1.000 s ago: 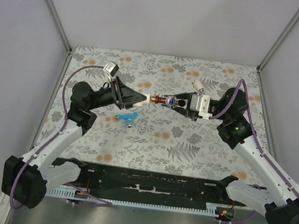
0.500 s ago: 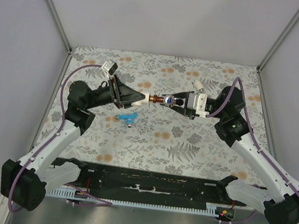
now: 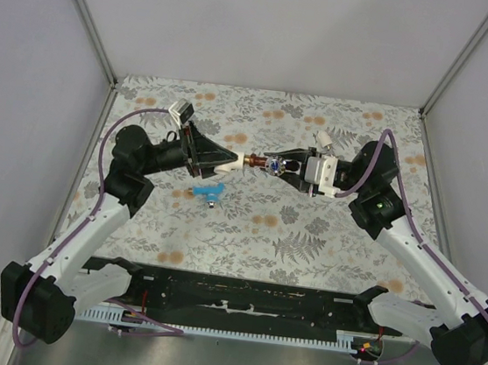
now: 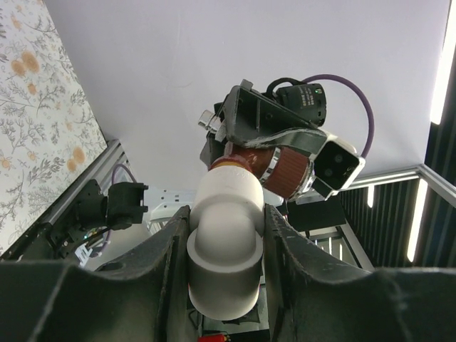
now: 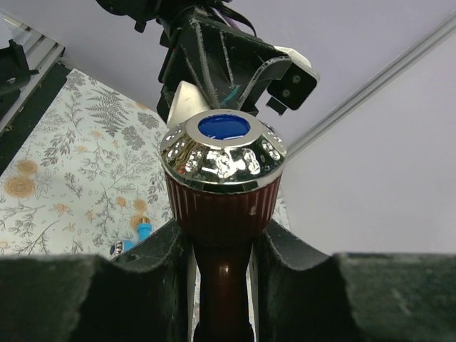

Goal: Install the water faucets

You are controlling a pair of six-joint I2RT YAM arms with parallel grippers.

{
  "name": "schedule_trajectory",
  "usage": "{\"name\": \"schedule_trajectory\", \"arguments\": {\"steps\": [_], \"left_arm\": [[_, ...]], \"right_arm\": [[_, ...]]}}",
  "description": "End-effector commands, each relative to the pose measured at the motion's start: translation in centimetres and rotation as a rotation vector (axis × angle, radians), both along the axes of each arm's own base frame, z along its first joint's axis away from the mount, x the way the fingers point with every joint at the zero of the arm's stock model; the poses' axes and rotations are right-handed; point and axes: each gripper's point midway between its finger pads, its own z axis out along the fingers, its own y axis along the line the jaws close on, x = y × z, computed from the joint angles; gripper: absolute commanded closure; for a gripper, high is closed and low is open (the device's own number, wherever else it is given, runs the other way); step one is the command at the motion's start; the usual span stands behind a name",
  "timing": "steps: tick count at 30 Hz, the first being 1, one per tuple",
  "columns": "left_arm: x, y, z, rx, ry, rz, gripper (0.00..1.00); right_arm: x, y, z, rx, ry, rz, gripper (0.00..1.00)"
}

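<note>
My left gripper (image 3: 234, 160) is shut on a small white pipe fitting (image 3: 251, 159), held above the table. My right gripper (image 3: 285, 166) is shut on the reddish-brown faucet (image 3: 271, 164), and its stem end meets the fitting. In the left wrist view the fitting (image 4: 224, 231) sits between my fingers (image 4: 153, 271), with the faucet (image 4: 283, 169) just beyond it. In the right wrist view the faucet's ribbed knob (image 5: 222, 187), with chrome rim and blue cap, fills the gap between my fingers (image 5: 149, 274). The fitting (image 5: 187, 101) shows behind it. A blue faucet (image 3: 208, 193) lies on the table.
The floral table cover (image 3: 309, 234) lies under both arms. Grey walls with metal posts (image 3: 87, 15) close in the back and sides. A black rail (image 3: 239, 298) runs along the near edge. The blue faucet also shows in the right wrist view (image 5: 135, 239).
My right gripper has moved a little left and turned at the wrist with the faucet in it. My left arm has shifted slightly, still holding the fitting.
</note>
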Motion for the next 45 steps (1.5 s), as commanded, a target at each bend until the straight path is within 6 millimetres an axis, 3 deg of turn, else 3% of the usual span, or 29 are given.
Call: {"name": "schedule_trajectory", "arguments": {"steps": [1, 12, 26, 45], "left_arm": [[-0.9, 0.0, 3.2, -0.021, -0.052, -0.041, 0.98], [-1.2, -0.1, 3.3, -0.014, -0.021, -0.070, 0.98], [-3.0, 0.1, 5.8, -0.026, -0.071, -0.139, 0.98], [-2.4, 0.0, 5.0, -0.051, 0.012, -0.084, 0.98]], "right_arm": [[-0.3, 0.5, 0.1, 0.010, -0.106, 0.029, 1.00], [-0.1, 0.8, 0.0, 0.022, -0.168, 0.026, 0.98], [-0.3, 0.9, -0.1, 0.042, -0.178, 0.041, 0.99], [-1.9, 0.8, 1.9, 0.093, -0.206, 0.100, 1.00]]}}
